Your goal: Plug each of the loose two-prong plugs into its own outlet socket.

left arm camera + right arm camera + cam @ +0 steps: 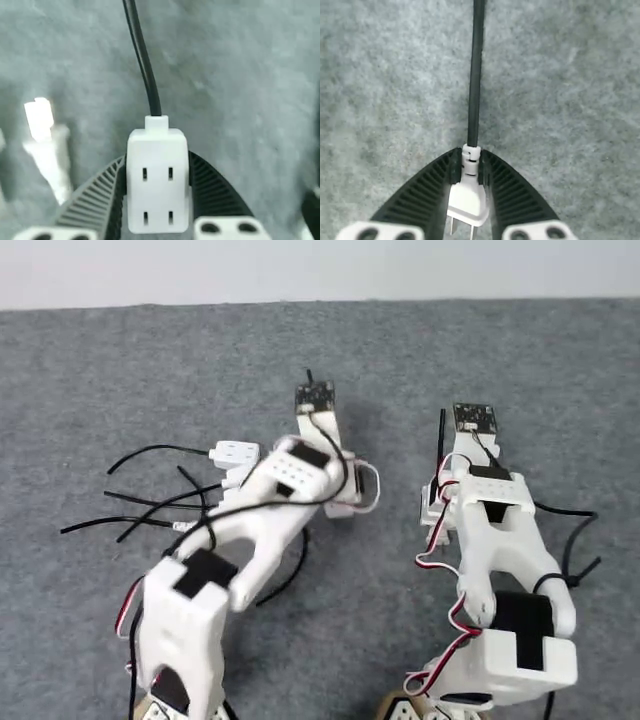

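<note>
Landmark taken: the loose socket block (235, 452), white, lying flat on the grey table (520, 370)

- Black cords (140, 502) are seen spread over the table beside the loose socket block, on its side away from the right arm (500, 540)
- The left arm (250, 530) is noted just beside the loose socket block, with its wrist stretched past it on the side toward the right arm
- The right arm is placed well apart from the loose socket block, beyond the left arm

Left end effector (157, 157): clenched on a second white block, the held socket block (157, 185). It is gripped by its two sides between the ribbed black fingers (95, 195). Two pairs of slots are turned toward the wrist camera. A black lead (142, 60) is seen leaving its far end and running on above the table. A blurred white thing (42, 135) is noted beside the held socket block; whether it is the loose socket block cannot be told.

Right end effector (470, 152): grasping the two-prong plug (467, 197), white, pinched at its neck between the ribbed pads (420, 195). The prongs (452, 225) are pointed back toward the wrist camera and are seated in no socket. The plug cord (476, 75) is seen running straight ahead above the table. The plug is held at the right arm's tip, well apart from the loose socket block
</note>
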{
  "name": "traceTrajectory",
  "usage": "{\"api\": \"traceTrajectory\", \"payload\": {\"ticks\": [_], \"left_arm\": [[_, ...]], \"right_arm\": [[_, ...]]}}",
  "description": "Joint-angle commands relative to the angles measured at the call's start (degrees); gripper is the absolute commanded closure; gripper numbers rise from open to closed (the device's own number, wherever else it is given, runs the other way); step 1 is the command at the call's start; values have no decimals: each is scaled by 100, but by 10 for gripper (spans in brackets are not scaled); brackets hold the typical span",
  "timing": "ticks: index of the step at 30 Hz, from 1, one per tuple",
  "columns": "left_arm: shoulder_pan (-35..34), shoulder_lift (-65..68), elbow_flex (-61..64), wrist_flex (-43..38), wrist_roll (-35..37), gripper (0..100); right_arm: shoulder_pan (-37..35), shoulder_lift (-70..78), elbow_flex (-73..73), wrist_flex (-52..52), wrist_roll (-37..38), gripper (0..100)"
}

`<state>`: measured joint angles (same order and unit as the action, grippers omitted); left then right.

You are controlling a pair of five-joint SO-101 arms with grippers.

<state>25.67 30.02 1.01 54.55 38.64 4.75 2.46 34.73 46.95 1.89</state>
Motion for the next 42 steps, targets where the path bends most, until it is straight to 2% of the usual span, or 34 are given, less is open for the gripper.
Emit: {"api": "traceTrajectory", "payload": {"ticks": [1, 4, 8, 16, 22, 30, 35, 42], "left_arm": [[-185, 396, -1209, 730, 0, 941], [-185, 695, -1745, 1327, -132, 826], [-185, 756, -1877, 1538, -149, 708], [-141, 35, -1701, 2242, -176, 703], [-149, -1442, -259, 1881, -563, 703], [-281, -4053, 3064, 466, -1354, 703], [-1108, -5547, 4804, -62, -2251, 703], [-3130, -6901, 6387, -580, -3516, 703]], "right_arm": [[57, -22, -343, 66, -18, 991], [57, -22, -343, 57, -18, 991], [57, -22, -343, 48, -18, 991], [57, -22, -343, 40, 79, 991], [57, -22, -343, 40, 79, 991], [48, -22, -343, 75, 97, 991], [4, -22, -343, 75, 105, 977], [4, -13, -440, 84, 97, 783]]}}
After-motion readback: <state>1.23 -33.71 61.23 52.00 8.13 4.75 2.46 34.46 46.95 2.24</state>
